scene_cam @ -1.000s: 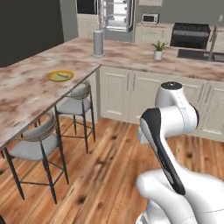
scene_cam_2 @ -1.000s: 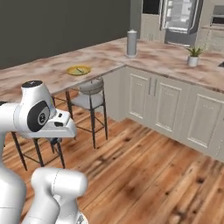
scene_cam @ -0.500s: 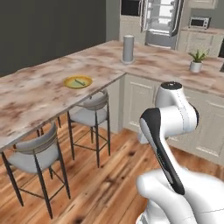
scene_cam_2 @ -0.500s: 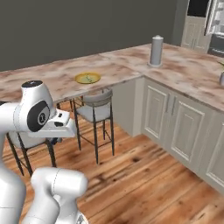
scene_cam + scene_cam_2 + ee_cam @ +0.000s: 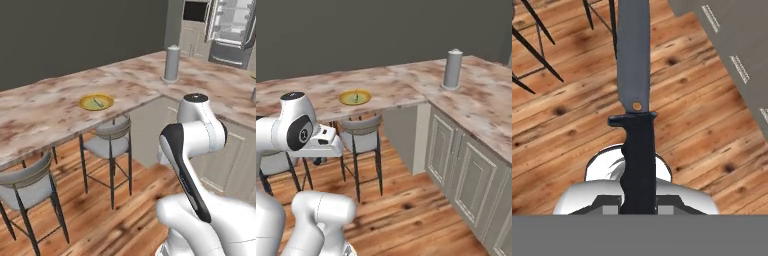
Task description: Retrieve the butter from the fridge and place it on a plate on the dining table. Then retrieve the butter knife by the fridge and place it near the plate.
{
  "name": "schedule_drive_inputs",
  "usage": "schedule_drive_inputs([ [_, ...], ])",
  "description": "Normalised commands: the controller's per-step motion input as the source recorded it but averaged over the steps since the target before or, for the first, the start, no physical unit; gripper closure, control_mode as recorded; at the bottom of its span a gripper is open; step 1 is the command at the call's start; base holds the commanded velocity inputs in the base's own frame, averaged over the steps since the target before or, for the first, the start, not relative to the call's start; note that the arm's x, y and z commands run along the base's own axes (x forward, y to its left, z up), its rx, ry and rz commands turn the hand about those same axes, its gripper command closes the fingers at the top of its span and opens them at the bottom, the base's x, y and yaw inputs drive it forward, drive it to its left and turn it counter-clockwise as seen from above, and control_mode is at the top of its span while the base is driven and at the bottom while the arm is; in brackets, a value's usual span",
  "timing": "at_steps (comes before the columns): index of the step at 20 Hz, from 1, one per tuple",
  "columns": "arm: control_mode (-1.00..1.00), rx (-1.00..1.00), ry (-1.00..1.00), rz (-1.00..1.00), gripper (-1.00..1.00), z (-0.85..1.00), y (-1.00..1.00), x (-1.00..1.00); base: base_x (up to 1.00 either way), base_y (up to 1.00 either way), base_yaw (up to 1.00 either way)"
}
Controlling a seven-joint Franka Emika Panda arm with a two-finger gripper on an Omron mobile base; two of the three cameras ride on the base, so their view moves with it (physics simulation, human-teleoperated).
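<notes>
My gripper [image 5: 638, 204] is shut on the black handle of the butter knife [image 5: 637, 145], whose grey blade points away over the wooden floor. The plate [image 5: 88, 105], yellow-rimmed with a pale green centre, sits on the marbled dining table [image 5: 40, 112] near its edge above a stool. A slim stick, the butter [image 5: 97, 102], lies on the plate. In the right base view the plate [image 5: 347, 99] and the butter [image 5: 356, 95] lie ahead of my arm on the dining table [image 5: 316, 90]. The fridge [image 5: 230, 30] stands far back right, both doors open.
A grey canister [image 5: 171, 63] [image 5: 452, 69] stands on the counter corner. Two stools [image 5: 107, 142] [image 5: 27, 182] are tucked under the table edge. Cream cabinets [image 5: 456, 165] run along the right. Wooden floor [image 5: 406, 215] lies open between me and the stools.
The whole picture has shifted: the base has driven and turned, so the table and plate now loom larger and nearer and the fridge has slid to the far right. The knife stays gripped.
</notes>
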Motion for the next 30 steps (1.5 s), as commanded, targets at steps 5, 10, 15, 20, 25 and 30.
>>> schedule_drive_inputs([
  [5, 1.00, 0.00, 0.00, 0.00, 1.00, 0.00, 0.00, 0.00, 0.97, -0.73, 0.42],
  [10, 1.00, 0.00, 0.00, 0.00, 1.00, 0.00, 0.00, 0.00, 0.72, -0.37, 0.38],
  [15, 1.00, 0.00, 0.00, 0.00, 1.00, 0.00, 0.00, 0.00, 0.53, -0.35, 0.21],
  [20, 1.00, 0.00, 0.00, 0.00, 1.00, 0.00, 0.00, 0.00, 0.49, -0.36, 0.04],
  [25, 1.00, 0.00, 0.00, 0.00, 1.00, 0.00, 0.00, 0.00, 0.67, -0.13, -0.02],
  [30, 1.00, 0.00, 0.00, 0.00, 1.00, 0.00, 0.00, 0.00, 0.96, -0.02, -0.02],
])
